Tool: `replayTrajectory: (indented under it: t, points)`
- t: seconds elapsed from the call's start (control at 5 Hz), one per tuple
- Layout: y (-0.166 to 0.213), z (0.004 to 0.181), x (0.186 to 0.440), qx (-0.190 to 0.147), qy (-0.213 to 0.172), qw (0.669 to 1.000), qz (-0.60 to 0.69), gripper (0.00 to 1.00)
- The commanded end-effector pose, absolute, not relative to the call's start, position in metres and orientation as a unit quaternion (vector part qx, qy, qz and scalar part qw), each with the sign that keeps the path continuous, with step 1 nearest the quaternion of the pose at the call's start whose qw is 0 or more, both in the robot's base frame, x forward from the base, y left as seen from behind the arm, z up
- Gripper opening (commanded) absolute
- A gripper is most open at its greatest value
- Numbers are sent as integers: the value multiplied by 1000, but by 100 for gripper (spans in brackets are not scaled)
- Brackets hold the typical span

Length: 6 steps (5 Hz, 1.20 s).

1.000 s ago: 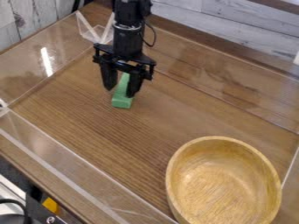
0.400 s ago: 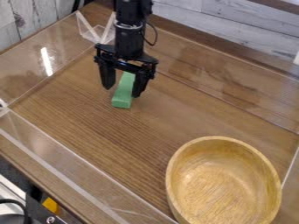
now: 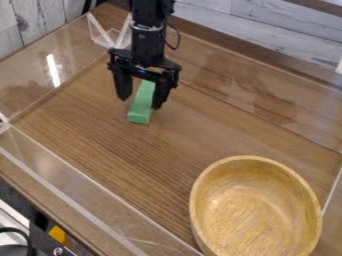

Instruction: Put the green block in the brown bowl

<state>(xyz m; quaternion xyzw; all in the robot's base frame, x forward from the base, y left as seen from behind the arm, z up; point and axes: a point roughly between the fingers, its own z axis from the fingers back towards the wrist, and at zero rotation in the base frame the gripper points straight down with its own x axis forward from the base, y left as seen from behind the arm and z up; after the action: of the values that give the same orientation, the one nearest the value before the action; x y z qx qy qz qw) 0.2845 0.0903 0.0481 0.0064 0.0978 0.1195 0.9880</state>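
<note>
Wood-grain laminate covers the tabletop [image 3: 147,170], a warm brown surface with fine parallel streaks running from the far left toward the near right. Clear acrylic walls [image 3: 67,190] fence it in, their edges showing as pale glossy lines and their faces catching soft reflections. Beyond the far wall lies a strip of whitewashed planks [image 3: 287,30].

Nearest the camera, at the lower right, sits the brown bowl [image 3: 257,212]: large, round and shallow, turned from light tan wood, with a thick rounded rim and wavy grain showing across its hollow. It holds nothing and stands well apart from the arm.

Farther back, left of centre, the green block [image 3: 138,108] lies on the tabletop. It is a small matte bar of plain bright green, rectangular and elongated, its near end clear while its far end is tucked up between the robot's fingers.

Over it hangs the gripper [image 3: 143,97], black and hard-edged, pointing almost straight down from a dark cylindrical wrist. Its two fingers stand spread wide, one on each side of the block's far end, with a gap visible on the left side; whether the right finger touches the block cannot be told. Behind the wrist, a thin translucent wire-like piece [image 3: 104,32] angles out to the left.
</note>
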Motion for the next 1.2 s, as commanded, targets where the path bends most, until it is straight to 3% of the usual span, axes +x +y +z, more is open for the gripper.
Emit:
replayTrajectory:
  t: [0.0, 1.0]
  points:
    - [93, 75, 287, 13, 56, 990, 126, 100]
    - [84, 95, 281, 16, 25, 991, 134, 100]
